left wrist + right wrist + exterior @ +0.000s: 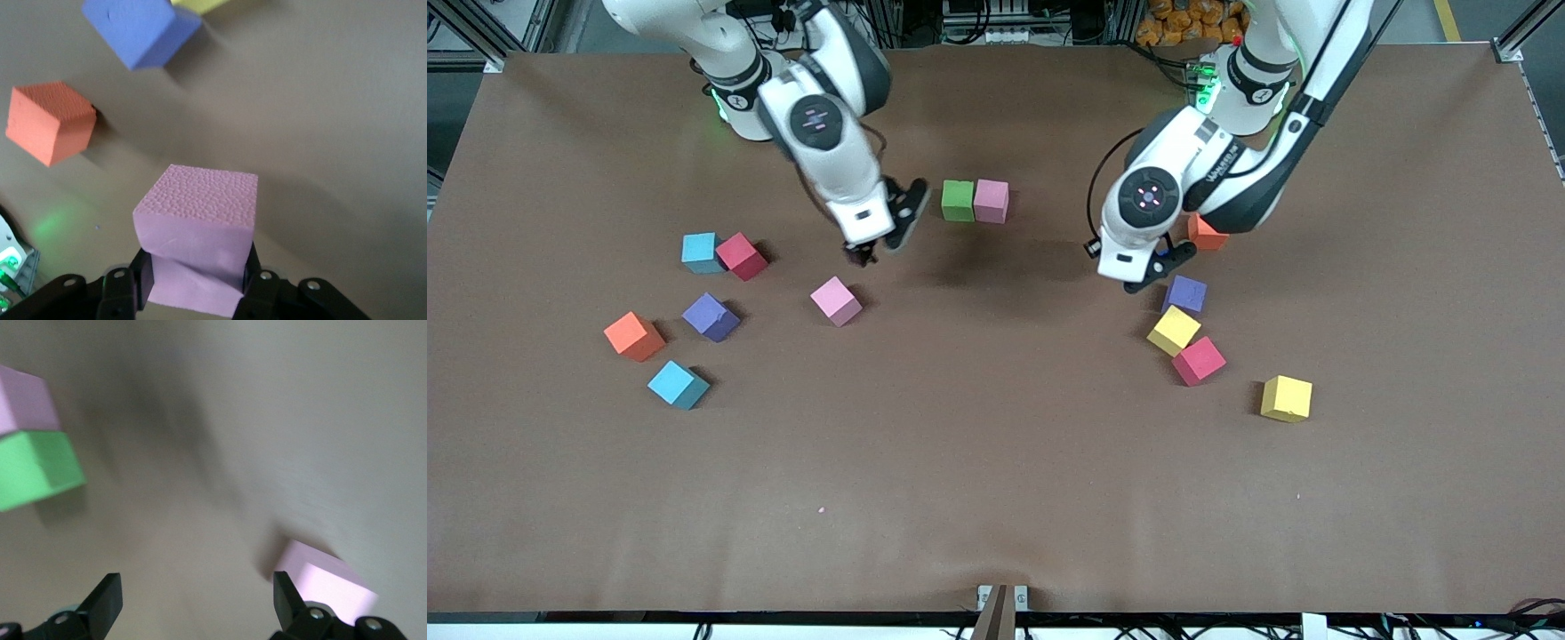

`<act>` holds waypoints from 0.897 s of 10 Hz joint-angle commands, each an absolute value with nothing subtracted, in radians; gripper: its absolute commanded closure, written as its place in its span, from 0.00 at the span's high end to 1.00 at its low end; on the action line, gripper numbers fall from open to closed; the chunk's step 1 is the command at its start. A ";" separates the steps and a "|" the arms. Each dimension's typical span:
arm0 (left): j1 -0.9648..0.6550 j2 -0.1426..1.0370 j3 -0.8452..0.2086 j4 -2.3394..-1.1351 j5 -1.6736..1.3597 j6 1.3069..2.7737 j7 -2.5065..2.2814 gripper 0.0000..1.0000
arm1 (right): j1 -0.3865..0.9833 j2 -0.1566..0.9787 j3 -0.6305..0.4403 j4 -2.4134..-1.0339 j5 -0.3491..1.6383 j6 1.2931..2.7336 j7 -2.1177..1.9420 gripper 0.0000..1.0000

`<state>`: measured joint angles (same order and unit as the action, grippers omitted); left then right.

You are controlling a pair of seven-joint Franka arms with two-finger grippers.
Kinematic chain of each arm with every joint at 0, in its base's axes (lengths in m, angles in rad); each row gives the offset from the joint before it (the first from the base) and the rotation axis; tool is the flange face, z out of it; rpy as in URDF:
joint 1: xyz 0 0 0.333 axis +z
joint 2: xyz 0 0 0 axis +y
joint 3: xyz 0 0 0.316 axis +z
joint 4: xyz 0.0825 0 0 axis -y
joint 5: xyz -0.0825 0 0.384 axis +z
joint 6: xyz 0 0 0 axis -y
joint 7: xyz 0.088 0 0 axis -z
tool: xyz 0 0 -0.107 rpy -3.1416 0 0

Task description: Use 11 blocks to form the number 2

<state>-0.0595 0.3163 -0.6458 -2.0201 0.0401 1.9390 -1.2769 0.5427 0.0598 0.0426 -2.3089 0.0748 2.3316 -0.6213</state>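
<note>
Low at frame right lies a matte yellow foam cube (1287, 397). Mid-frame, the left gripper (193, 283) clamps a pale purple foam cube (198, 235); the right gripper (860, 255) gapes wide. Upper centre, green cube (958, 200) touches pink cube (991, 200).

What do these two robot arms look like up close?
Both arms are glossy white with dark grey joints. The right arm and left arm each carry a round black cap with small lights, a green glow near the base, and thin black cables. Each ends in a black two-finger tool.
</note>
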 commanded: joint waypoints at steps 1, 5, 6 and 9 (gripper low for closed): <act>-0.055 0.282 -0.672 -2.071 0.014 1.948 -1.310 0.00 | 0.421 0.032 0.057 -2.329 0.063 2.357 -0.707 1.00; -0.049 0.288 -0.707 -2.160 -0.075 2.084 -1.353 0.00 | 0.315 0.104 0.057 -2.336 0.067 2.434 -0.655 1.00; -0.057 0.288 -0.709 -2.208 -0.077 2.139 -1.371 0.00 | 0.314 0.129 0.058 -2.341 0.074 2.459 -0.629 1.00; -0.089 0.301 -0.710 -2.252 -0.078 2.201 -1.516 0.00 | 0.327 0.213 0.060 -2.352 0.081 2.551 -0.558 1.00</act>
<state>-0.0690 0.3185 -0.7032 -2.2355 -0.0526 2.1815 -1.4448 0.3324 0.1789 0.0484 -2.3528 0.0762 2.5226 -0.5865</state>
